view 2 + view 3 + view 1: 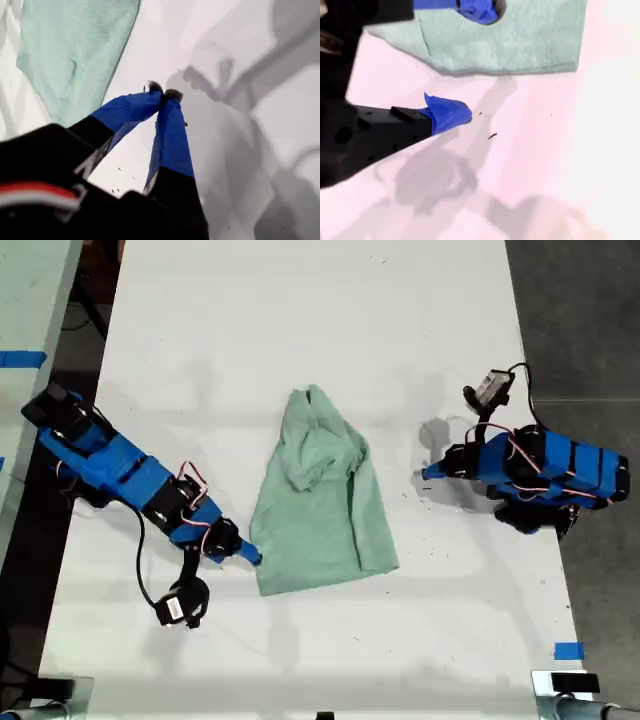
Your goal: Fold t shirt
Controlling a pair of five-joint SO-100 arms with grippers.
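Note:
The t shirt [320, 505] is a pale mint-green cloth lying bunched and partly folded in the middle of the white table [300, 320]. My first gripper [428, 475] is at the exterior view's right, a short way from the shirt's edge. It is shut on nothing, with its tips [162, 92] touching over bare table and the t shirt [75, 55] off to one side. My second gripper [248, 555] is at the exterior view's left, at the shirt's near corner. It is open [470, 60], with one finger [482, 9] over the t shirt [520, 40] and the other [450, 114] over the table.
Blue tape marks [568, 650] sit near the table's front corner at the exterior view's right, and another [20, 358] at its left edge. Wrist cameras on cables hang by each arm [180, 608] [490, 388]. Dark floor [590, 320] borders the table at that view's right.

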